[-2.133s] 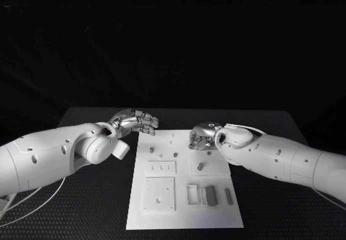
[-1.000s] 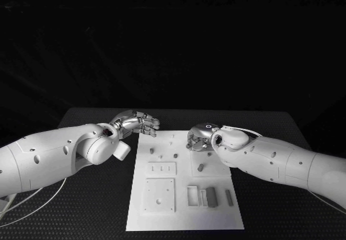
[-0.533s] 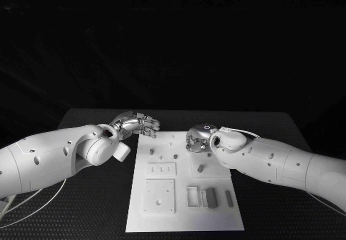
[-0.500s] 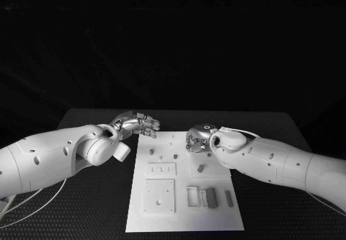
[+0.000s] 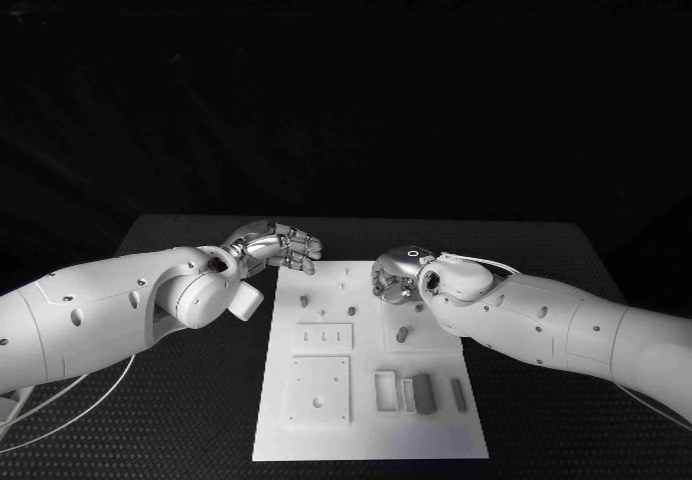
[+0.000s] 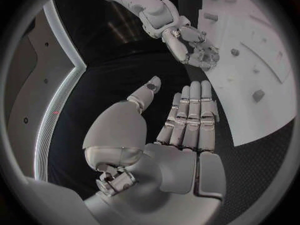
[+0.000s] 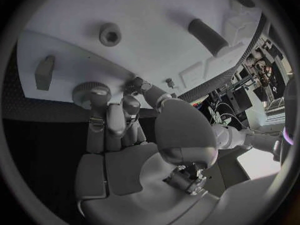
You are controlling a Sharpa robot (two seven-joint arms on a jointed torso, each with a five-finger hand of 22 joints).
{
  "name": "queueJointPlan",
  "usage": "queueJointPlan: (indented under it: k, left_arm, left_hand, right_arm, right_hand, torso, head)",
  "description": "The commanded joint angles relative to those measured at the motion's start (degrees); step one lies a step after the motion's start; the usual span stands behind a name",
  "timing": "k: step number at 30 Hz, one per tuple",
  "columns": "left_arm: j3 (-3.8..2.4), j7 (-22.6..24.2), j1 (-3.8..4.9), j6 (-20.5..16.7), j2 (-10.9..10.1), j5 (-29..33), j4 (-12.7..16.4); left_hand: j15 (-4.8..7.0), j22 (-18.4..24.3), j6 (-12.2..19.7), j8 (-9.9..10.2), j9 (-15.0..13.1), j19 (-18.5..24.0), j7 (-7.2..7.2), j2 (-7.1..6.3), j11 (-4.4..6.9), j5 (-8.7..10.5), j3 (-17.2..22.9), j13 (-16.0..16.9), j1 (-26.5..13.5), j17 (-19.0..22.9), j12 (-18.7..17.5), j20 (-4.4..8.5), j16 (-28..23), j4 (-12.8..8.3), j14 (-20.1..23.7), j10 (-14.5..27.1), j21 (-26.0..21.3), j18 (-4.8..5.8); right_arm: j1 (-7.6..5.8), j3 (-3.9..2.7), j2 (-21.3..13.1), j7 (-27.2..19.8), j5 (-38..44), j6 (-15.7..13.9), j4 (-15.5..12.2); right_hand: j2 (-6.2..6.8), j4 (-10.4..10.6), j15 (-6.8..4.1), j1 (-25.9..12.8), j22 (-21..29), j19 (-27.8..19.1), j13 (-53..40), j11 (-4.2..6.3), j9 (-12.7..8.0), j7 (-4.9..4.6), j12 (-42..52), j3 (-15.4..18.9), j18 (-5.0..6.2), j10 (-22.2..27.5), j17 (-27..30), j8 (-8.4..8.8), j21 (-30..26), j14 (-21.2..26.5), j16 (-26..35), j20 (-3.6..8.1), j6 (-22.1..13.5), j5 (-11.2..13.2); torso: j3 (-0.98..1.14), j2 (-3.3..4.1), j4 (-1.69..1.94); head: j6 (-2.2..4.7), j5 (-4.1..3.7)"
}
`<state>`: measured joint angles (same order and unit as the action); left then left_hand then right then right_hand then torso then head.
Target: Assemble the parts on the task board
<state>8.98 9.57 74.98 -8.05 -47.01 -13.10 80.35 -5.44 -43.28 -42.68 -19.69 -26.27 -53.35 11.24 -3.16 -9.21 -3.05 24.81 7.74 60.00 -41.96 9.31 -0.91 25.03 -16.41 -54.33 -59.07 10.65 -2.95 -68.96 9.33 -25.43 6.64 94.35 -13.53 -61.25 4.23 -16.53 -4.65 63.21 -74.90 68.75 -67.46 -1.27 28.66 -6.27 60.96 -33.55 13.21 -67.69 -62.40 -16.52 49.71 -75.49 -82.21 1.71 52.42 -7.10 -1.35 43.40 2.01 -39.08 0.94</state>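
The white task board (image 5: pixel 368 425) lies in the middle of the black table, with small grey parts on it: a peg (image 5: pixel 303 299), a short cylinder (image 5: pixel 402 335), a block (image 5: pixel 421 393) and a rod (image 5: pixel 457 394). My right hand (image 5: pixel 400 276) hangs over the board's far right part with its fingers curled down. In the right wrist view its fingertips (image 7: pixel 119 107) lie against a round grey part (image 7: pixel 91 92) near the board's edge (image 7: pixel 75 60); whether they grip it is unclear. My left hand (image 5: pixel 274 246) hovers off the board's far left corner, fingers (image 6: pixel 187 115) straight and holding nothing.
Near my right hand the board carries a socket-head part (image 7: pixel 110 34), a small block (image 7: pixel 44 71) and a dark cylinder (image 7: pixel 209 35). Raised white plates (image 5: pixel 320 385) take up the board's near left. Bare black table (image 5: pixel 188 400) flanks the board on both sides.
My right hand has crept slightly left. The left hand has stayed in place.
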Motion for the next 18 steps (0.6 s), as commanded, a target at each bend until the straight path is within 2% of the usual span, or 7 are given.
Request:
queueJointPlan:
  k: [1,4,12,18]
  left_arm:
    - [-0.06,0.2,0.08,0.6,0.1,-0.2,0.1]
    - [-0.06,0.2,0.08,0.5,0.1,-0.2,0.1]
    - [-0.06,0.3,0.07,0.5,0.5,-0.2,-0.1]
    - [-0.06,0.3,0.07,0.5,0.5,-0.2,-0.2]
  left_hand:
    - [-0.39,0.1,0.3,0.1,0.1,0.0,1.05,-0.18,-0.24,0.22,-0.3,-0.1,-0.2,-0.1,-0.4,0.54,-0.4,0.0,0.0,0.0,-0.3,0.33]
    - [-0.39,0.1,0.3,0.1,0.1,0.0,1.05,-0.16,-0.24,0.22,-0.3,0.0,-0.1,-0.1,-0.4,0.54,-0.4,0.0,0.0,0.0,-0.3,0.34]
    - [-0.38,0.1,0.4,0.2,0.1,0.0,1.08,-0.17,-0.27,0.22,-0.3,-0.1,0.0,-0.2,-0.5,0.56,-0.4,0.0,0.0,0.1,-0.3,0.38]
    - [-0.38,0.1,0.4,0.2,0.1,0.0,1.09,-0.14,-0.28,0.22,-0.3,-0.1,0.0,-0.3,-0.5,0.57,-0.5,0.0,0.0,0.1,-0.4,0.39]
  right_arm:
    - [0.30,0.18,0.1,0.3,1.5,0.9,-0.1]
    - [0.33,0.19,0.1,0.4,1.8,0.7,-0.2]
    - [0.36,0.19,0.2,0.3,2.0,-0.4,-0.3]
    - [0.36,0.18,0.2,0.7,1.9,-2.3,-0.5]
  right_hand:
    - [-0.02,0.0,-0.67,0.4,-1.3,-0.8,0.1,0.68,0.4,-0.67,0.1,-0.5,1.79,0.1,0.2,-0.55,0.3,0.1,-0.1,0.26,2.4,-0.2]
    - [-0.11,0.0,-0.99,0.4,-1.3,-0.9,0.1,1.03,0.8,-0.31,0.1,-0.8,1.79,0.1,0.3,-1.09,0.4,0.2,-0.1,0.22,3.5,-0.2]
    - [-0.24,0.0,-1.14,0.2,-1.3,-0.9,0.2,1.17,1.1,-0.15,0.1,-0.9,1.79,0.1,0.4,-1.29,0.5,0.2,-0.1,0.19,3.9,-0.2]
    - [0.66,0.5,-1.25,-1.3,-1.2,-0.8,0.4,1.25,1.4,-0.07,0.0,-0.6,1.79,-0.1,0.4,-1.23,0.6,0.1,-0.2,0.09,3.9,-0.2]
  torso:
    - [0.03,0.01,-0.05]
    - [0.04,0.02,-0.06]
    - [0.05,0.04,-0.06]
    - [0.07,0.01,0.00]
  head:
    - [-0.11,0.04]
    - [-0.15,0.02]
    - [-0.18,-0.08]
    - [-0.04,-0.19]
